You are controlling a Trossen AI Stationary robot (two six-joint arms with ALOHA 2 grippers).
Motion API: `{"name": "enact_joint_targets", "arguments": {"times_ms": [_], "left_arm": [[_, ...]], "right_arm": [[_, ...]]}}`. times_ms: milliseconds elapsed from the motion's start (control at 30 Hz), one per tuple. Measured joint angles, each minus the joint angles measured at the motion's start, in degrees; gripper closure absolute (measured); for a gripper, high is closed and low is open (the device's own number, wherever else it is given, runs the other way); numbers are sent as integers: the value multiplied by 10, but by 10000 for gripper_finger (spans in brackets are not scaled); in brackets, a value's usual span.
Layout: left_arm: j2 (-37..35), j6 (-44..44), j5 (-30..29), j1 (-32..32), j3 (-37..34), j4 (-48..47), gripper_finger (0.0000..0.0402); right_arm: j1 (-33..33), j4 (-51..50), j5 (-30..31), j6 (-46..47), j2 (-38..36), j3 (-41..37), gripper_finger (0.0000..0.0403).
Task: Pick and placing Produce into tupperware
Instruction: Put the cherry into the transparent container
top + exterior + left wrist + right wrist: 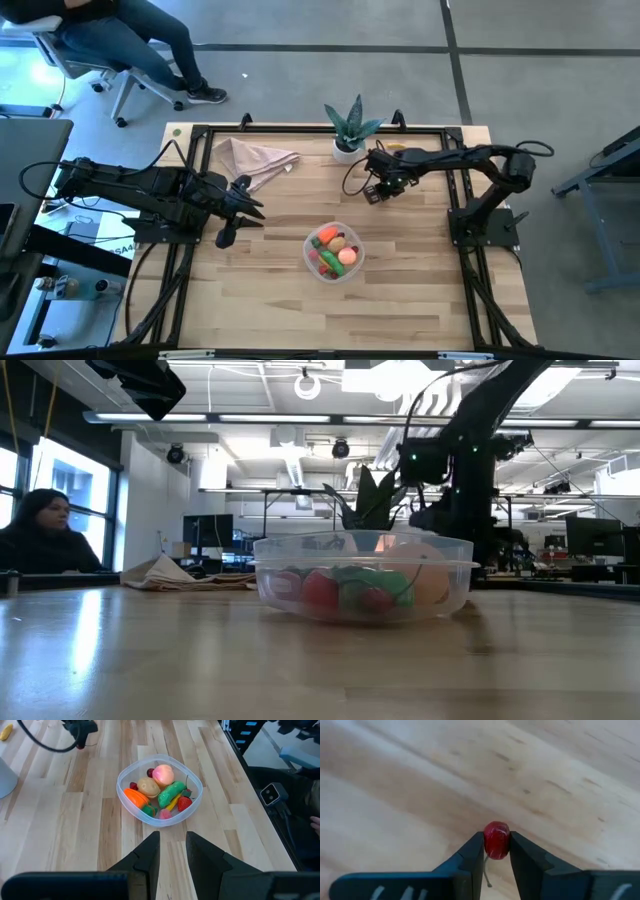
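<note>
From above, my right gripper (373, 193) hangs over the bare wood near the green spiky plant (349, 127), well apart from the tupperware (334, 252), which sits mid-table toward the near edge. The tub already holds a cluster of produce. My left gripper (226, 237) waits beside the tub on its own side. A yellow piece, perhaps the banana (393, 147), lies on the table just to the right of the plant, not yet collected. A beige napkin (253, 159) rests at the far edge.

At table height, the tub's translucent wall shows red and green shapes and a pale peach inside; my right arm stands dark behind it.

Through my left wrist camera, my two fingers sit close together with nothing between them, pointed at the tub. I count an orange carrot (135, 798), green cucumber (171, 793), pink peach (164, 772), a tan piece and small red bits inside.

Through my right wrist camera, my fingers pinch a small red cherry (496, 839) with a thin stem hanging below, held above the wood.

I judge most of the job done: this cherry needs carrying to the tub, and the yellow piece remains.
</note>
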Motion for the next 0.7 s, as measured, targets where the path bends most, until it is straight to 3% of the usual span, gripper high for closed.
{"name": "enact_joint_targets", "arguments": {"times_ms": [400, 567, 700], "left_arm": [[0, 0, 0, 0, 0, 0, 318], [0, 0, 0, 0, 0, 0, 318], [0, 0, 0, 0, 0, 0, 318]], "right_arm": [[123, 49, -27, -10, -151, 0, 326], [201, 153, -22, -37, -201, 1, 326], [259, 241, -17, -66, -200, 1, 326]]}}
